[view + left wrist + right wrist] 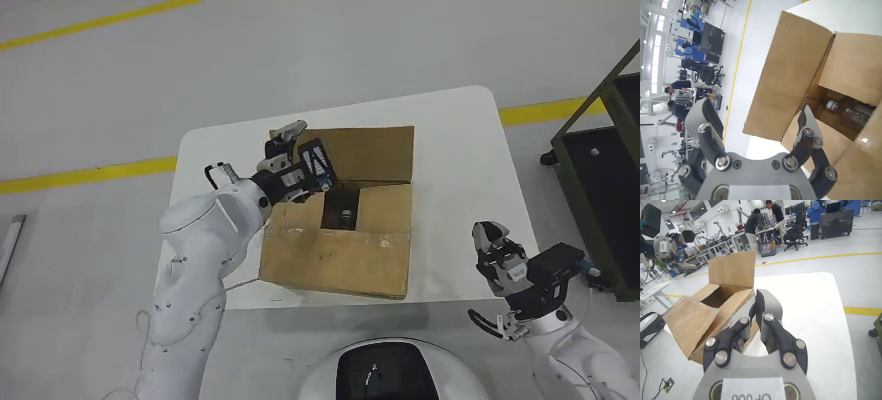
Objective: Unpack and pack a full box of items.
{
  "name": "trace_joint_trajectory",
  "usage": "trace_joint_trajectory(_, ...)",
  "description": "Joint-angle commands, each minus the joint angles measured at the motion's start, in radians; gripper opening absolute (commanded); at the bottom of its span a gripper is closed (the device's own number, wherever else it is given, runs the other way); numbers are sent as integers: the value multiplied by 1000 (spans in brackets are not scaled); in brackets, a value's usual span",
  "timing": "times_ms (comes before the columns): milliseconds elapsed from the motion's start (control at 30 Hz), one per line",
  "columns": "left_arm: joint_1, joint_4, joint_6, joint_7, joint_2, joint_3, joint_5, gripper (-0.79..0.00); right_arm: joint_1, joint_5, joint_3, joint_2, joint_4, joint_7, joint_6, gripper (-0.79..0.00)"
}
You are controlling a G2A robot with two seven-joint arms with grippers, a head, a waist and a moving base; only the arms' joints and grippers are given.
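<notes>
Box [781, 75] holds bottle [851, 115] in left wrist view; left fingers [712, 113] released, right fingers [772, 306] clenched.

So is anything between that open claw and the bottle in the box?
Partly. The left gripper is above the box, but folded flaps cover much of the opening; the bottle shows only through the gap between them.

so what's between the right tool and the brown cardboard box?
Nothing but bare white tabletop. It is all that separates the right tool from the open brown cardboard box. The top view shows that stretch plainly.
</notes>
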Motion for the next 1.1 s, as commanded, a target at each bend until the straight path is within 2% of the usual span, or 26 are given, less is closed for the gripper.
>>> trace_joint_trajectory(0,34,-33,-24,-20,7,-49,-25,0,0,-9,-17,-1,1,-11,0,-785)
trace_joint_trajectory(200,114,-101,-58,-13,26,-153,-78,0,-18,-56,-76,3,-27,-88,-102,-785)
trace_joint_trajectory(500,131,-114,-57,-6,30,-166,-90,0,-97,-122,-63,23,-39,-156,-324,-785)
trace_joint_trajectory(833,131,-114,-57,-6,30,-166,-90,0,-93,-128,-76,24,-46,-145,-337,-785)
trace_joint_trajectory(1067,131,-114,-57,-6,30,-166,-90,0,-170,-193,-126,35,-51,-92,-406,-785)
